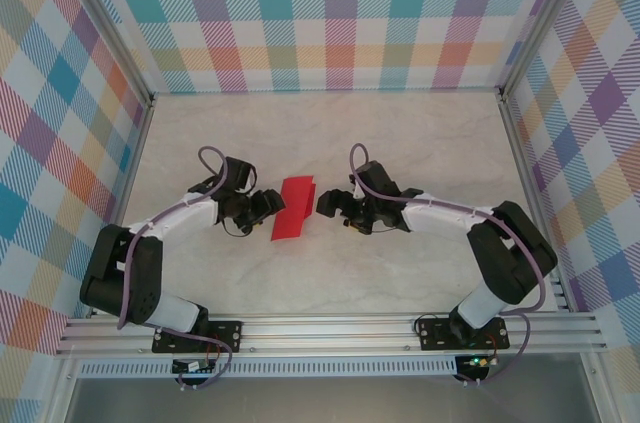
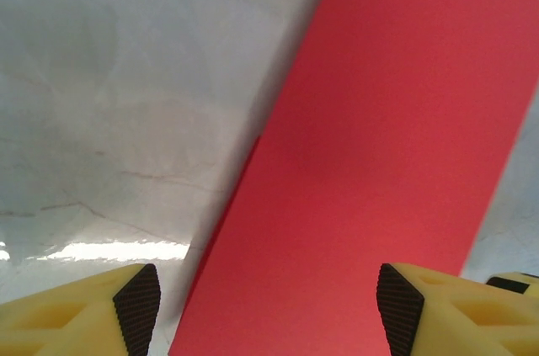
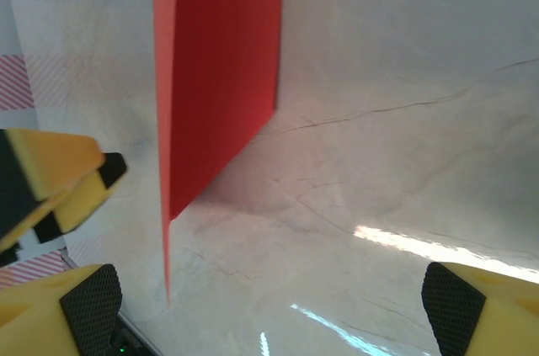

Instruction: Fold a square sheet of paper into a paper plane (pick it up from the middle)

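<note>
Paper (image 1: 293, 208), folded into a strip and not quite flat, lies on the surface (image 1: 400, 143) mid-way between both hands. Left hand (image 1: 270, 205) and right hand (image 1: 324, 205) are both spread apart, gripping nothing. They flank it, probably for the next crease.

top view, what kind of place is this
Probably a robot test cell, not a home: a marble-look table boxed in by plaid walls and metal frame rails, with the left arm and right arm bolted at its near edge, red paper between them.
</note>
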